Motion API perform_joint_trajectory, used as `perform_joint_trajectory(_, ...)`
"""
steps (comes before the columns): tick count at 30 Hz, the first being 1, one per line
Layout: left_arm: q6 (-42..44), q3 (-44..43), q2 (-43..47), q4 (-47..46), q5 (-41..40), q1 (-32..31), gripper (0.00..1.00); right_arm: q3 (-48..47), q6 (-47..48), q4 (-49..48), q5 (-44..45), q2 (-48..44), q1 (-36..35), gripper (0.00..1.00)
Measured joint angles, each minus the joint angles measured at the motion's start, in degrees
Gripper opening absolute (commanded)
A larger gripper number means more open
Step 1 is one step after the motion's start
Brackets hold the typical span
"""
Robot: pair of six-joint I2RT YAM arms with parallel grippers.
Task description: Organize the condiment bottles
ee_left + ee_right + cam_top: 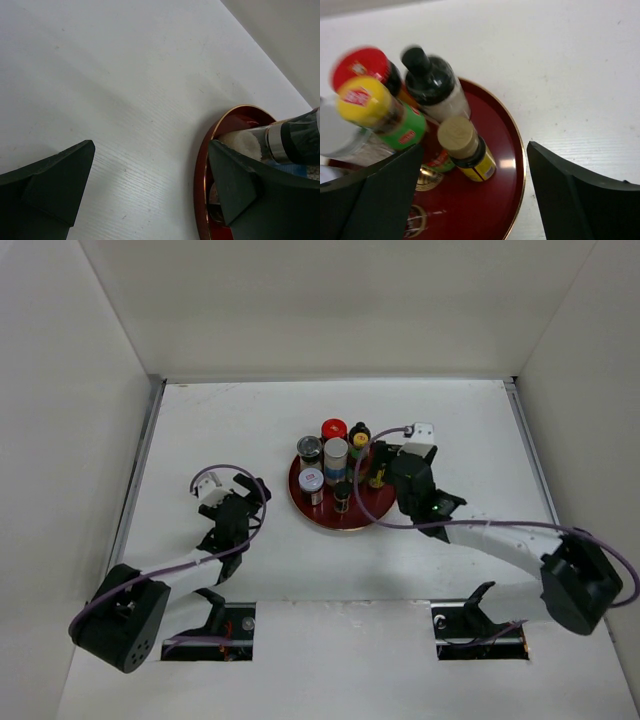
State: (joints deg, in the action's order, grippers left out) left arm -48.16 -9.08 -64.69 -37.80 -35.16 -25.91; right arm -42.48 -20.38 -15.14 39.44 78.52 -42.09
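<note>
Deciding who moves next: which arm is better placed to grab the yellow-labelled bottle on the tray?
Right, probably. The right gripper, open, is at the right edge of the tray, the yellow-labelled bottle directly ahead. The left gripper, also open, is over bare table left of the tray, with other bottles between.

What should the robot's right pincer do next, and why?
Probably lift the right pincer straight up and back from the tray. Its jaws stand open, gripping nothing, and the yellow-labelled bottle stands upright on the tray on its own. The black-capped bottle stands close by, so a sideways pull might knock it.
</note>
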Motion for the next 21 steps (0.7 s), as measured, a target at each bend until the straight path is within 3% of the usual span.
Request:
perform_joint_trajectory(5, 0.0, -0.1, 1.2, 1.4, 0.4, 0.0, 1.0, 1.8, -0.4, 0.3, -1.3, -13.0, 2.9, 0.99)
perform_joint_trajectory(11, 0.0, -0.8, 1.8, 3.7, 1.4, 0.0, 1.0, 9.8, -4.4, -2.5, -5.7, -23.2, 15.5, 1.0)
perform_joint_trajectory(15, 0.0, -2.4, 4.1, 9.1, 0.9, 0.0, 1.0, 16.9, -11.9, -3.4, -8.8, -24.1, 24.3, 1.0)
perform_joint_trajectory(21, 0.0, -6.4, 6.8, 19.6, -0.2, 0.0, 1.0, 23.7, -21.4, -6.7, -12.2, -16.7, 30.0, 1.0)
